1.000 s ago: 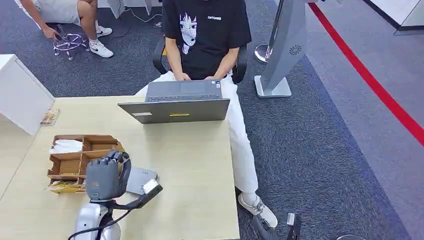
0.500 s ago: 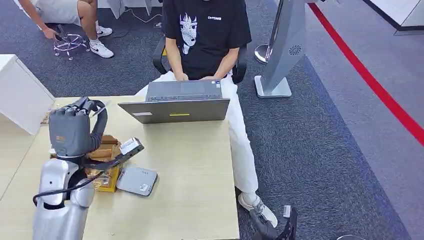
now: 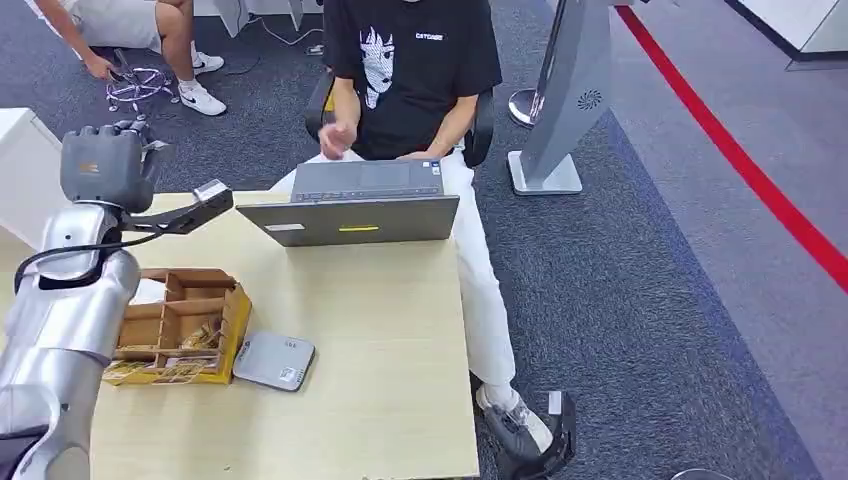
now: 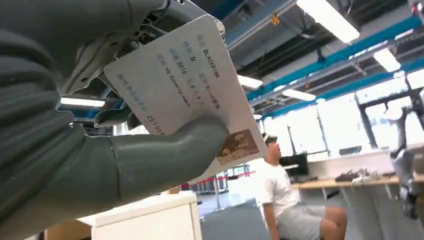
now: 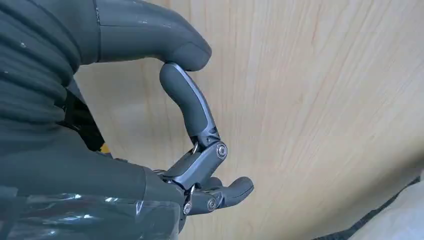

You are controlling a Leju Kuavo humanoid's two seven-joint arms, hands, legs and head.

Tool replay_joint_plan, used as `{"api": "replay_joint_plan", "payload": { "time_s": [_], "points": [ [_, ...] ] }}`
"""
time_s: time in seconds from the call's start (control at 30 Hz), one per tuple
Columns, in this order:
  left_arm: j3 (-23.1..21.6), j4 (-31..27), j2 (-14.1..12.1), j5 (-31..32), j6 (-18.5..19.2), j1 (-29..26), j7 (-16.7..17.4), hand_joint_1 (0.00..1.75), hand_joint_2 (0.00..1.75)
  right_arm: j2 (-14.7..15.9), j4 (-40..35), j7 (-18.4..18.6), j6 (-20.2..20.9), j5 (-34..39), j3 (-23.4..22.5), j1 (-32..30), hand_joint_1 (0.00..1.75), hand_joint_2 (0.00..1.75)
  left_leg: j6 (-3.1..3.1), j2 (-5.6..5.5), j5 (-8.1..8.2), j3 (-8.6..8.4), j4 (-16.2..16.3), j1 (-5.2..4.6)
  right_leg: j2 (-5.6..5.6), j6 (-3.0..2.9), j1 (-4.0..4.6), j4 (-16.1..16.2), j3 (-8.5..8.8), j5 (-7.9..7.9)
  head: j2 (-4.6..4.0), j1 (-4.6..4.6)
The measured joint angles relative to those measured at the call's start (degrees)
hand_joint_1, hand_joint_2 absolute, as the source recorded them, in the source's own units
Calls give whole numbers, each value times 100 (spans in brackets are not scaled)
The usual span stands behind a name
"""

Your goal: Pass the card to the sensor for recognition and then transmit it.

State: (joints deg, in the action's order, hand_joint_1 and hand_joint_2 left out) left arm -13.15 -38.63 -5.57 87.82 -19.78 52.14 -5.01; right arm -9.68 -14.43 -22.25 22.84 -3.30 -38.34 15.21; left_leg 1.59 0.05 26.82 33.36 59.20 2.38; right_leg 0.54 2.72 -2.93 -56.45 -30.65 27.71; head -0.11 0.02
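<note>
The left hand has risen from the light wooden desk toward 11 o'clock, pinching the white printed card; the right hand is curled, holding nothing.

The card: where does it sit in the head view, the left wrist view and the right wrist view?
Head view: the card is a pale sliver at the raised left hand, upper left.
Left wrist view: it faces the camera, text visible, under the thumb.
Right wrist view: not in it.
Shared landmark: the left hand.
</note>
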Motion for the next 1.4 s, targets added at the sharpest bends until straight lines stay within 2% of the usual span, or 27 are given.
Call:
{"api": "replay_joint_plan", "payload": {
  "time_s": [0.2, 0.3, 0.4, 0.67, 0.93, 1.17, 1.2, 1.33, 1.37, 1.4],
  "points": [
    [-164, 643, 33, 9, 21, 249, 124, 175, 175, 0, 7, -11, -7, 20, 31, 24, 0, 175, 0, 0, 0, 4, 0, 1, 0, 0, 1, 0, -6, 0, 0, 0],
    [-469, 908, 24, 9, 385, 338, 195, 175, 175, 0, 9, -4, -7, 20, 39, 23, 0, 175, 0, 0, 0, 4, -1, 1, 0, 0, 1, 0, -7, 0, 0, 0],
    [-778, 1100, 28, 9, 518, 392, 243, 175, 175, 2, 13, -2, 0, 24, 39, 24, 0, 175, 0, -1, 0, 7, -1, 1, -1, 0, 1, 0, -7, 0, 0, -2],
    [-1038, 1240, 66, 4, 540, 466, 254, 175, 175, 2, 31, 0, -7, 22, 39, 23, 0, 175, 0, 1, -1, 7, 0, 0, -1, -3, 0, 0, -11, -4, 0, -2],
    [-1074, 1291, 337, 9, 531, 507, 413, 175, 175, 2, 33, -15, -122, -13, 88, 27, 0, 175, 0, 3, -2, 19, 0, 0, 4, -3, 0, 0, -20, -7, 0, -2],
    [-1163, 1345, 328, 11, 470, 516, 475, 175, 175, 2, 39, -15, -81, -4, 88, 26, 0, 175, 1, 29, 1, 33, 0, 0, 34, -3, 0, -2, -46, -7, 0, -2],
    [-1163, 1347, 317, 11, 452, 520, 483, 155, 175, 2, 39, -15, -70, -4, 88, 25, 0, 175, 1, 32, 1, 37, 0, 0, 37, -3, 0, -3, -51, -7, 0, -2],
    [-1163, 1369, 260, 11, 407, 538, 496, 155, 175, 2, 39, -15, -46, -4, 88, 21, 0, 175, 1, 47, 1, 45, -2, 0, 53, -4, 1, -6, -66, -8, 0, -2],
    [-1163, 1371, 249, 11, 404, 539, 496, 145, 175, 2, 39, -15, -46, -4, 88, 20, 0, 175, 1, 52, 1, 46, -2, 0, 58, -4, 1, -6, -69, -8, 2, 0],
    [-1163, 1371, 236, 11, 400, 540, 496, 98, 175, 2, 39, -18, -46, -4, 88, 19, 0, 175, 1, 56, 2, 47, -2, 0, 61, -4, 0, -6, -71, -8, 0, -2]
  ]
}}
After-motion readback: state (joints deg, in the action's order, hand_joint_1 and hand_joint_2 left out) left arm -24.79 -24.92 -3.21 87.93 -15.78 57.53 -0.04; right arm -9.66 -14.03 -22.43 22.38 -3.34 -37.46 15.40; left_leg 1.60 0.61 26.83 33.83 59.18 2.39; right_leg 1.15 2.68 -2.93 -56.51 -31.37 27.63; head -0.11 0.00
